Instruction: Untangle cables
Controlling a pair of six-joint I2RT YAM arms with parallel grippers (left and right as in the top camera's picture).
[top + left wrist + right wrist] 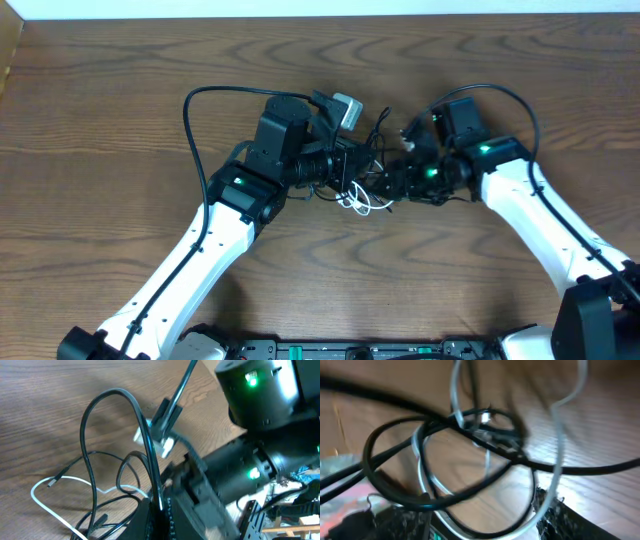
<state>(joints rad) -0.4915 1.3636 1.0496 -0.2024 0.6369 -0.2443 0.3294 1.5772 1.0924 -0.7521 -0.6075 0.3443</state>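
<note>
Roughly mid-tabletop: left pincer clamped on a black cable that arches up. The cables are a thin tangle of black loops, with a white cable beneath. Right pincer fingers apart, blurred loops between.

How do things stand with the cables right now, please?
Left gripper shut on black cable. Right gripper looks open, view blurred. Cables knotted between the two grippers, white cable looped through.

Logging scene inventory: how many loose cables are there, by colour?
White cable: 1
Black cables: at least 2, too intertwined for an exact count
Total: at least 3
</note>
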